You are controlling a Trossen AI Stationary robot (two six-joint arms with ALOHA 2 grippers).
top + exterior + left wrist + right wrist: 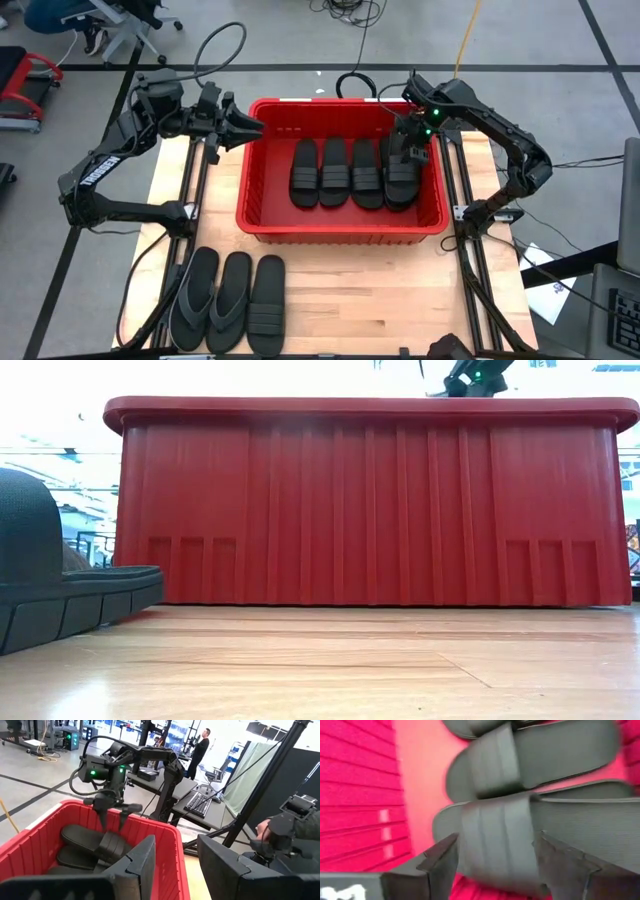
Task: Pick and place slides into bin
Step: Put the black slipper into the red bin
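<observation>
Slides (352,172) lie side by side lengthwise across the bin (262,190), right tool (410,152) spread open above the rightmost.

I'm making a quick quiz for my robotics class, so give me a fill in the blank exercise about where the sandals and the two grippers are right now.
1. The red bin holds ____ band-strap slides in a row, two of them overlapping.
2. On the table in front of the bin lie ____ sandals.
3. The right gripper hangs over the slide at the row's ____ end.
4. The left gripper waits at the bin's ____ rim.

Missing words: five; three; right; left
</observation>
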